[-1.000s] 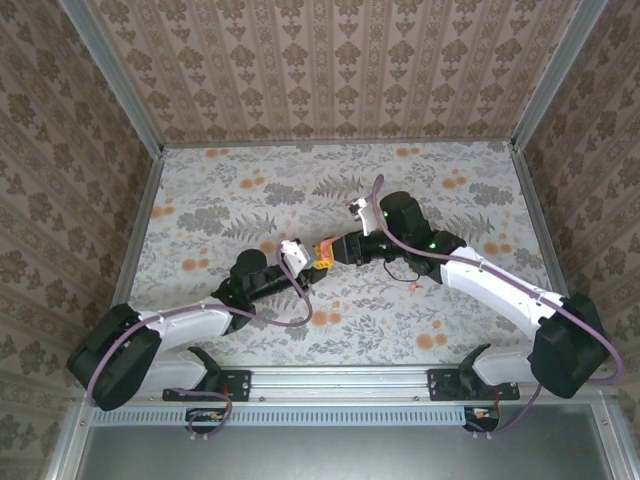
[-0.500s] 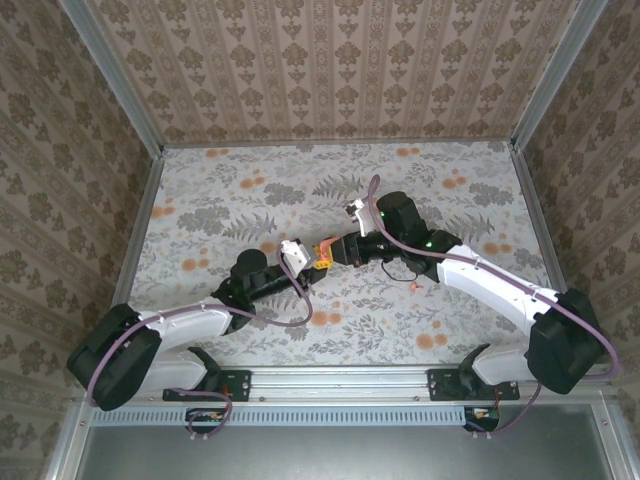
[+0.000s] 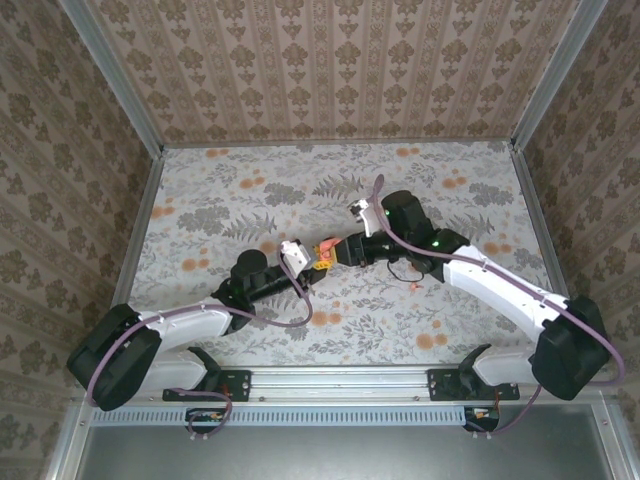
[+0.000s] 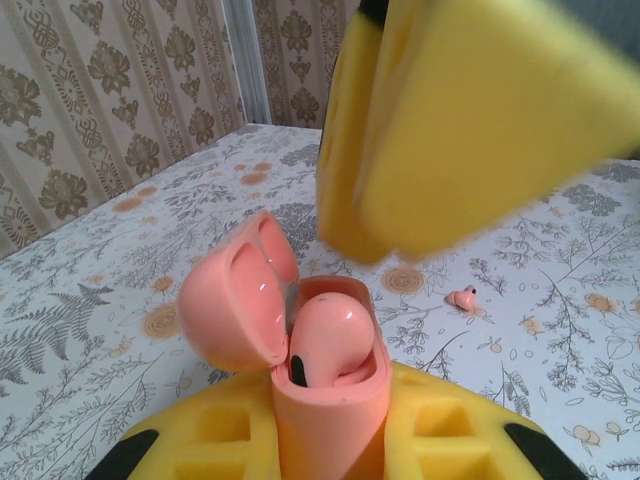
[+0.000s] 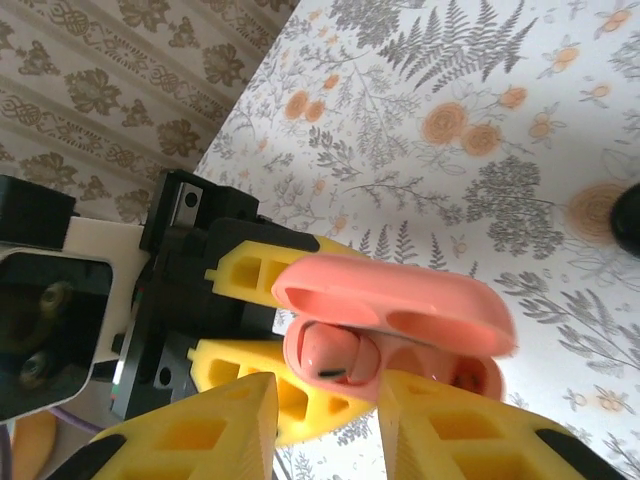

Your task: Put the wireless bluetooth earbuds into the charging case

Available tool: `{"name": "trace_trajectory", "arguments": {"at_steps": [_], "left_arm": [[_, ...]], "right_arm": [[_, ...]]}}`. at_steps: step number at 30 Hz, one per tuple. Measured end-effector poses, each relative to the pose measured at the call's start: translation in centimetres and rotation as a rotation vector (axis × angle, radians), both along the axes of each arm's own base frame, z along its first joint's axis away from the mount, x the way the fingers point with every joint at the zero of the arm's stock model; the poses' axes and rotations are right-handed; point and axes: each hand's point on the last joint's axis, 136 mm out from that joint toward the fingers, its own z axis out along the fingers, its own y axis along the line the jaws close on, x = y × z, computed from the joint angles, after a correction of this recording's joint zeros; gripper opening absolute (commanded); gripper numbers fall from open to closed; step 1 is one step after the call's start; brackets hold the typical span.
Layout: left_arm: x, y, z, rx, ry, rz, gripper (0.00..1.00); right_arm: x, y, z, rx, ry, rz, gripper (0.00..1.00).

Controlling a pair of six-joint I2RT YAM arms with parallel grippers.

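The salmon-pink charging case stands upright with my left gripper shut on its body, and its lid is swung open to the left. One pink earbud sits in a socket of the case, also seen as the earbud from the right wrist. My right gripper hovers just over the case mouth, open, with nothing between its yellow fingers. A second earbud lies on the table. From above, both grippers meet at the case.
The floral tabletop is bounded by patterned walls on three sides. A dark round object shows at the right edge of the right wrist view. The loose earbud lies under the right forearm.
The right gripper's fingers closed slightly, then parted again, and it shifted a little to the right. The left arm and the case have not moved.
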Motion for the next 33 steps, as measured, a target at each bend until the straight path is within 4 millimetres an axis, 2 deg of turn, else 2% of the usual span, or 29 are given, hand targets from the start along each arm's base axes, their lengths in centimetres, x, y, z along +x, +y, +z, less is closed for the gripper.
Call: {"name": "trace_trajectory", "arguments": {"at_steps": [4,7,9,14,17,20,26,29,33], "left_arm": [[-0.2,0.3,-0.8,0.016,0.007,0.006,0.17],[-0.3,0.5,-1.5,0.027,0.016,0.012,0.17],[-0.5,0.6,-1.9,0.034,0.022,0.013,0.17],[-0.6,0.7,-2.2,0.040,0.024,0.019,0.17],[-0.5,0.7,-2.2,0.040,0.022,0.024,0.17],[-0.5,0.9,-2.5,0.045,0.022,0.028,0.17],[-0.5,1.0,-2.6,0.050,0.021,0.034,0.17],[-0.4,1.0,-2.6,0.051,0.021,0.040,0.17],[-0.4,1.0,-2.6,0.051,0.020,0.041,0.17]], "right_arm": [[0.9,-3.3,1.1,-0.052,-0.017,-0.081,0.35],[1.7,-6.6,0.7,-0.132,0.011,-0.172,0.37],[2.2,-9.2,-0.4,-0.203,0.054,-0.243,0.38],[1.9,-15.3,-5.5,-0.434,0.233,-0.367,0.44],[1.4,-17.5,-8.4,-0.548,0.326,-0.378,0.47],[1.4,-18.8,-10.8,-0.620,0.395,-0.370,0.55],[1.2,-19.6,-15.4,-0.684,0.506,-0.347,0.57],[1.3,-19.7,-17.0,-0.698,0.539,-0.339,0.57],[1.7,-19.6,-18.2,-0.703,0.552,-0.331,0.56]]}}
